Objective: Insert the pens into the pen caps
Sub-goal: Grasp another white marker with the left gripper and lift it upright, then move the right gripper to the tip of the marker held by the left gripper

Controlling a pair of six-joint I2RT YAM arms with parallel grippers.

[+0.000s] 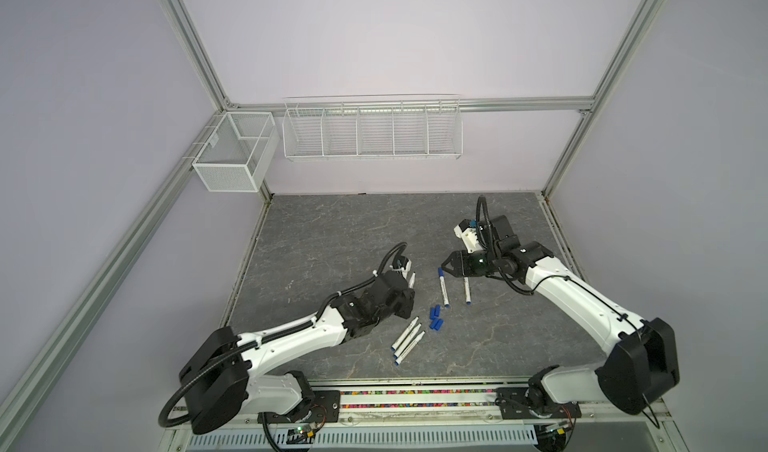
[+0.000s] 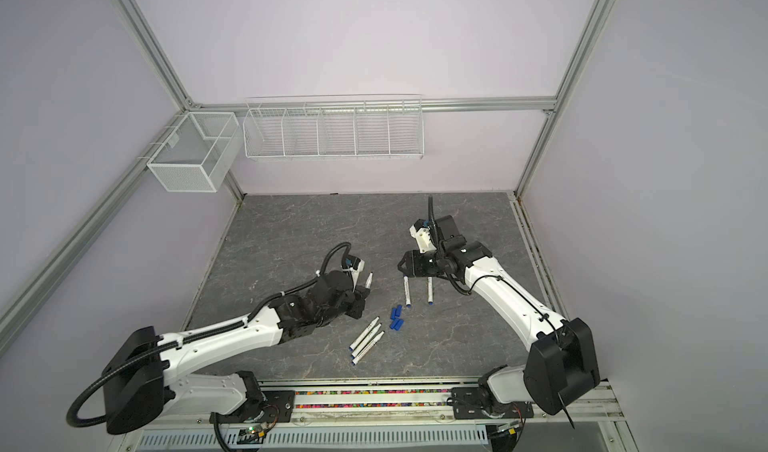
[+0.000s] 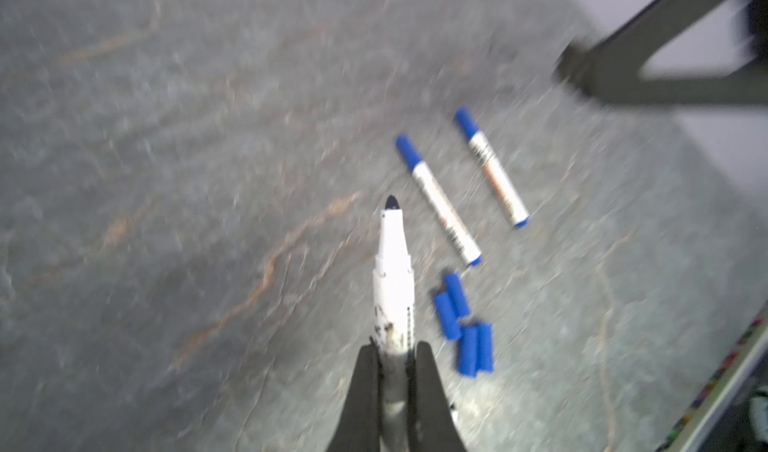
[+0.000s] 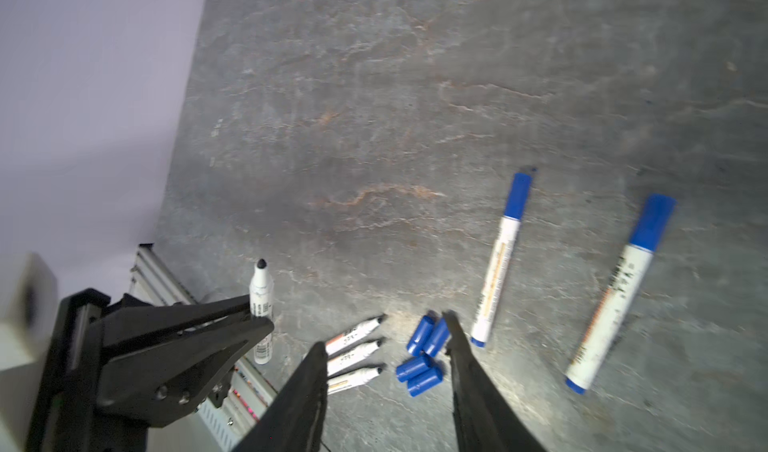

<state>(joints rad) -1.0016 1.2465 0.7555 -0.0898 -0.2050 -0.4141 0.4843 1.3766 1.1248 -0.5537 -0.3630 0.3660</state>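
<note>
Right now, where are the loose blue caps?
In both top views the caps lie mid-table, between three bare pens and two capped pens.

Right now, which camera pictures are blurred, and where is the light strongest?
Left wrist view: motion blur smears the grey tabletop and the two capped pens; the uncapped pen in the left gripper is sharper. Right wrist view: mostly sharp, with a bright patch beside the loose caps. Both top views: sharp, evenly lit.

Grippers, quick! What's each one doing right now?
Left gripper: shut on an uncapped pen.
Right gripper: open, holding nothing.
</note>
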